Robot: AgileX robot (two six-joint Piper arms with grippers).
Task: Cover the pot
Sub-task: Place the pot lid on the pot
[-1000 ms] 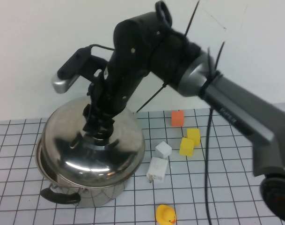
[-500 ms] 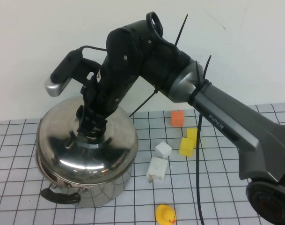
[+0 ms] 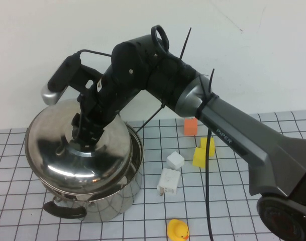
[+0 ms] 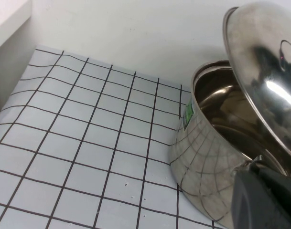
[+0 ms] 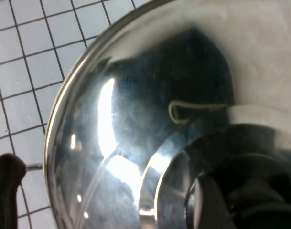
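Steel lid (image 3: 77,150) sits tilted over the pot (image 3: 120,193) (not seated yet); right gripper (image 3: 85,135) pinches its knob. Left gripper (image 4: 267,200) waits beside the pot, jaws unclear.

**Small items on the grid mat**

An orange cube (image 3: 190,126) sits near the wall. Two yellow blocks (image 3: 203,152) touch each other just in front of it. A white cube (image 3: 175,160) lies beside a white adapter (image 3: 169,182). A yellow duck (image 3: 177,230) stands at the front edge of the grid mat (image 3: 233,201).
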